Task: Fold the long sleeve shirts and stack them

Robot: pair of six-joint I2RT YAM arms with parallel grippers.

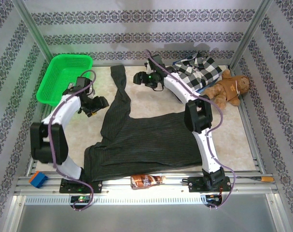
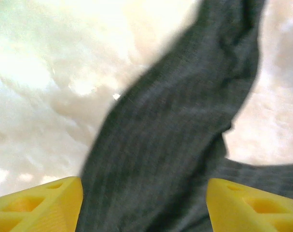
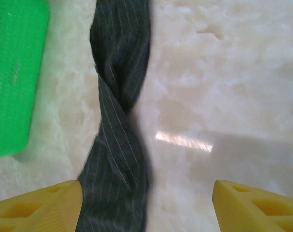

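The dark charcoal pinstriped shirt (image 1: 146, 140) lies spread across the middle of the table, one sleeve (image 1: 120, 84) stretching toward the back. My left gripper (image 1: 99, 103) hovers just left of that sleeve; in its wrist view the yellow fingers (image 2: 40, 205) stand wide apart over the sleeve cloth (image 2: 175, 135), open and gripping nothing. My right gripper (image 1: 140, 79) hangs right of the sleeve's far end, also open, with the twisted sleeve (image 3: 119, 145) beside its left finger (image 3: 37, 208). The black-and-white checked shirt (image 1: 200, 70) lies bunched at the back right, under the right arm.
A green basket (image 1: 64, 77) stands at the back left. A brown teddy bear (image 1: 228, 89) lies at the back right beside the checked shirt. On the front rail are a brown bottle (image 1: 146, 180), a blue block (image 1: 38, 179) and a screwdriver (image 1: 255, 179).
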